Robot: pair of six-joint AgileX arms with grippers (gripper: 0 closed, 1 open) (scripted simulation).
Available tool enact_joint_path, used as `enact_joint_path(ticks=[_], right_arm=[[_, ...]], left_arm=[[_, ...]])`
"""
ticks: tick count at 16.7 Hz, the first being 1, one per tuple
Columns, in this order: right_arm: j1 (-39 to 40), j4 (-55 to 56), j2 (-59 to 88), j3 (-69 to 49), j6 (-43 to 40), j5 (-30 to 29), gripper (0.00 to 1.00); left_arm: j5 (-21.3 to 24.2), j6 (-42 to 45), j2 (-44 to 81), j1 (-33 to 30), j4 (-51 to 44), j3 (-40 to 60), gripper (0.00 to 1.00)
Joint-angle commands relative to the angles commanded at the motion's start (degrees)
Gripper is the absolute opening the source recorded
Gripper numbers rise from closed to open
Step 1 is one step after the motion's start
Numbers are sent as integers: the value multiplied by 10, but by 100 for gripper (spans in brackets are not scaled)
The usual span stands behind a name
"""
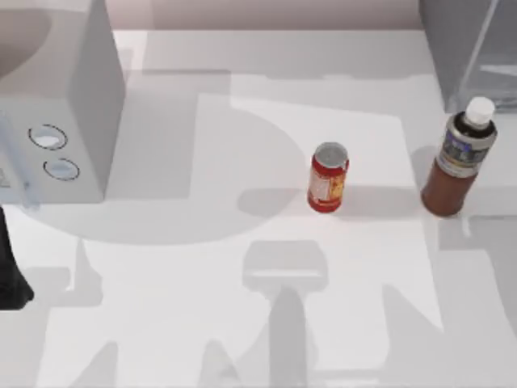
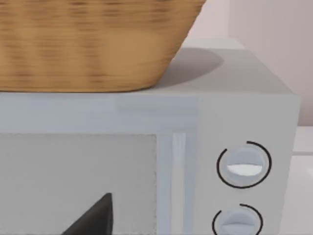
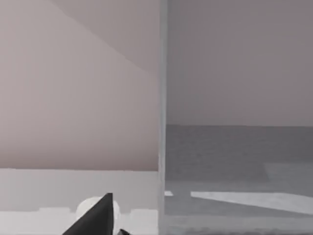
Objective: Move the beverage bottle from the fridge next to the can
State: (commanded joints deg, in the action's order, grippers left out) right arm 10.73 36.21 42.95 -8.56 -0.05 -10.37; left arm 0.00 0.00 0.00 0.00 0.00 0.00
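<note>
Upright plastic beverage bottle [image 1: 457, 159], cylindrical can [image 1: 327, 178]

Simulated kitchen: microwave [image 1: 56, 105] with 2 dials, wicker basket [image 2: 93, 44], fridge [image 1: 472, 48].

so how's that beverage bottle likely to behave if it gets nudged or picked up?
The beverage bottle stands tall and narrow, so a high push would probably tip it. It looks nearly full of brown liquid, likely heavy for its size. The smooth plastic may be slippery; once down, its round body could roll toward the can.

fridge [image 1: 472, 48] cut by top-right edge | basket [image 2: 93, 44] cropped | left arm [image 1: 12, 267] mostly off-frame
</note>
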Motion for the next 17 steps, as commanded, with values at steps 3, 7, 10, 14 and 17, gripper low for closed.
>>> enact_joint_path(ticks=[3, 7, 10, 14, 17], right_arm=[[-39, -132, -158, 34, 0, 37, 100], [-81, -275, -329, 68, 1, 78, 100], [-101, -342, -406, 82, 1, 98, 100], [-107, -362, -430, 86, 0, 104, 100], [-106, -361, -428, 84, 0, 103, 100]], left_arm=[[0, 0, 0, 0, 0, 0, 100], [0, 0, 0, 0, 0, 0, 100], [0, 0, 0, 0, 0, 0, 100], [0, 0, 0, 0, 0, 0, 100], [0, 0, 0, 0, 0, 0, 100]])
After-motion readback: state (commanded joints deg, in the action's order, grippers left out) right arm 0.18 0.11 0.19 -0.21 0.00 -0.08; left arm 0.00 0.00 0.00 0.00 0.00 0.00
